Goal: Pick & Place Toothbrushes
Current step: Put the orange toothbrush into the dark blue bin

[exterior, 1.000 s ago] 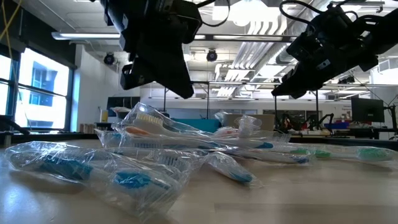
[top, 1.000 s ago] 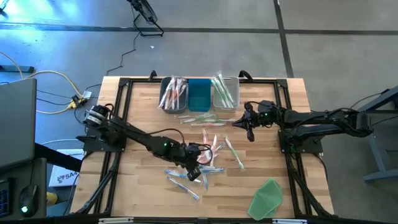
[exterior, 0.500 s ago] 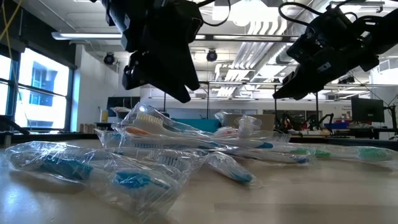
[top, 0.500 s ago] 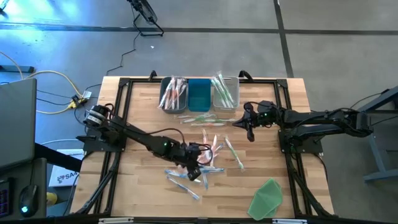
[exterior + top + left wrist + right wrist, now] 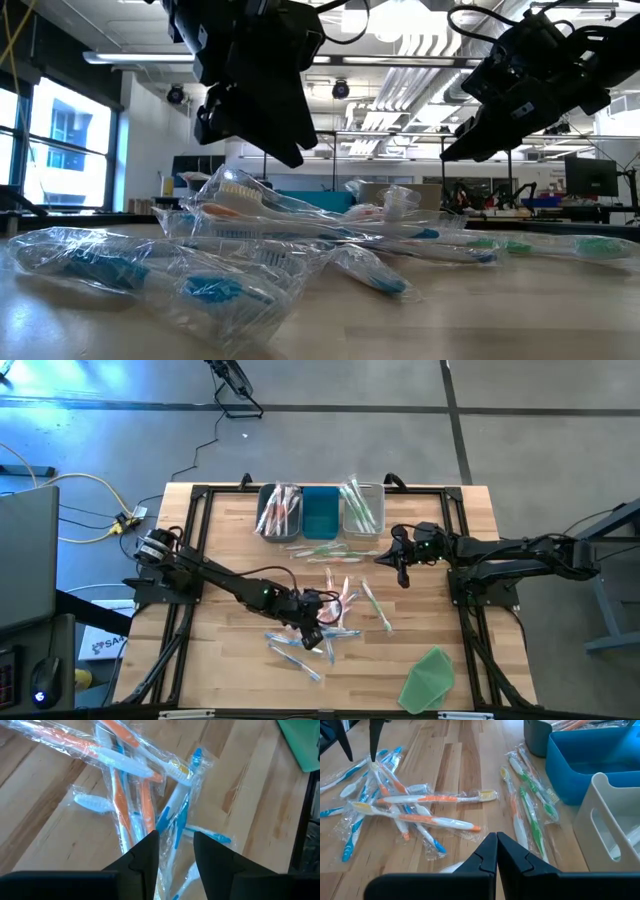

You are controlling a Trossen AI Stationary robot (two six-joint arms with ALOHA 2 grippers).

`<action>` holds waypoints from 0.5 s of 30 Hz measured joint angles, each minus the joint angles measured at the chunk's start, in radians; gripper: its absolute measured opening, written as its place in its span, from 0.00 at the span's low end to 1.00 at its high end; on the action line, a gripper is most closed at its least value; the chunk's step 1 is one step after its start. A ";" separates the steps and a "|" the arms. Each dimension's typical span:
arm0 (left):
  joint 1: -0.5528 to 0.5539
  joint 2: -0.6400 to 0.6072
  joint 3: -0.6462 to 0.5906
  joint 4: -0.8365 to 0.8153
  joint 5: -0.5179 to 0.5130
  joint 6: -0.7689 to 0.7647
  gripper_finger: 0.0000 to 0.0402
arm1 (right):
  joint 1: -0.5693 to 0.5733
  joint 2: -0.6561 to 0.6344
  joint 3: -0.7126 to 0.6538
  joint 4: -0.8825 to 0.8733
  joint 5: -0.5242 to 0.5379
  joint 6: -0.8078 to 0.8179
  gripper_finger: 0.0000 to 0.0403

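A: Left gripper (image 5: 312,632)?
B: Fingers narrowly apart, empty, hovering over the toothbrushes (image 5: 338,598) heaped mid-tabletop (image 5: 225,540).
A: Right gripper (image 5: 402,574)?
B: Closed, empty, at 3 o'clock of the heap. More brushes are in the two outer bins (image 5: 322,512) at 12 o'clock.

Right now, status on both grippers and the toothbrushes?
Left gripper open, empty, above the loose toothbrushes mid-table. Right gripper shut, empty, hovering near the bins. Nothing blocking.
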 joint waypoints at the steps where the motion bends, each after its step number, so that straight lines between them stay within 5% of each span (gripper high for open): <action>1: 0.000 0.000 0.000 0.000 0.003 0.000 0.29 | 0.000 0.000 0.000 0.000 0.000 0.000 0.00; 15: 0.000 0.000 0.000 -0.077 0.016 -0.037 0.29 | 0.000 0.000 0.000 0.001 0.000 0.000 0.00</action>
